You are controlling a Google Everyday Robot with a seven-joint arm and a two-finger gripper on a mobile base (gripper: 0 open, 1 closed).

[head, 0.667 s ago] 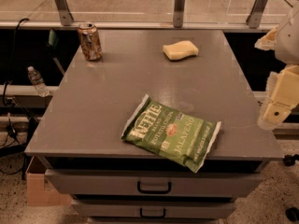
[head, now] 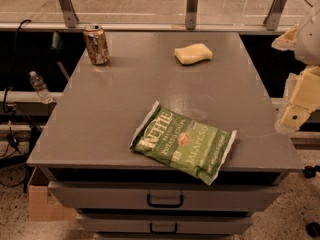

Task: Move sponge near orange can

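The pale yellow sponge lies on the grey table at the back, right of the middle. The orange can stands upright near the back left corner, well to the left of the sponge. My cream-coloured gripper hangs at the right edge of the view, beyond the table's right side and nearer than the sponge. It holds nothing that I can see.
A green Kettle jalapeño chip bag lies at the table's front edge. Drawers with handles sit below the top. A clear water bottle stands off the table at left. A railing runs behind.
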